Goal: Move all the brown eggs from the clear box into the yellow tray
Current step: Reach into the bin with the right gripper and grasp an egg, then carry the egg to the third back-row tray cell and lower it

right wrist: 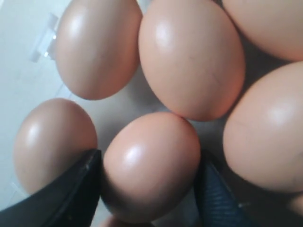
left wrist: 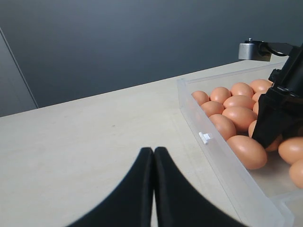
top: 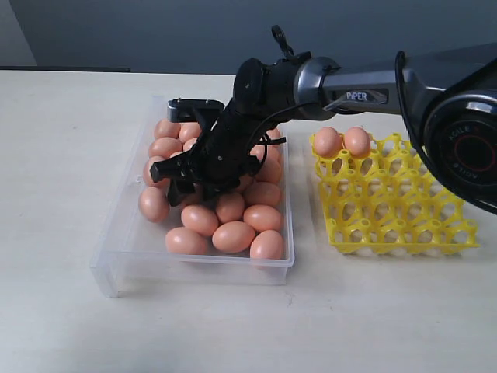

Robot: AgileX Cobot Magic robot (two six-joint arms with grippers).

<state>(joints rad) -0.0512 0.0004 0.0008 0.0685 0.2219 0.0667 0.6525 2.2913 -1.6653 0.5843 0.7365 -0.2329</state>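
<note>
A brown egg [right wrist: 151,170] is lying right under my wrist, filling the gap between the two fingers [right wrist: 71,189] of my right pincer [right wrist: 147,156]. It is touching the larger egg [right wrist: 191,56] beyond it, and more are crowding in on either side. So I am judging the risks like this: a finger could be wedging against a neighbour instead of seating on my own egg. An off-centre squeeze could be shooting the smooth shell out sideways, and too hard a squeeze could be cracking it. A lift could also be setting the neighbours rolling.

I am holding the jaws wide, one on each flank of this egg and close against it. I cannot tell whether they are pressing yet, and the egg looks to be resting among the others rather than being carried.

Around it, the other brown eggs [top: 233,235] are lying packed in the clear box [top: 109,276], which is sitting on the table [top: 62,155] just beside the yellow tray [top: 404,225]. The tray is holding only two eggs [top: 328,141] in its far cups, so most of the job is waiting. My left pincer [left wrist: 153,150] is hanging closed and empty over the table beside the box.
</note>
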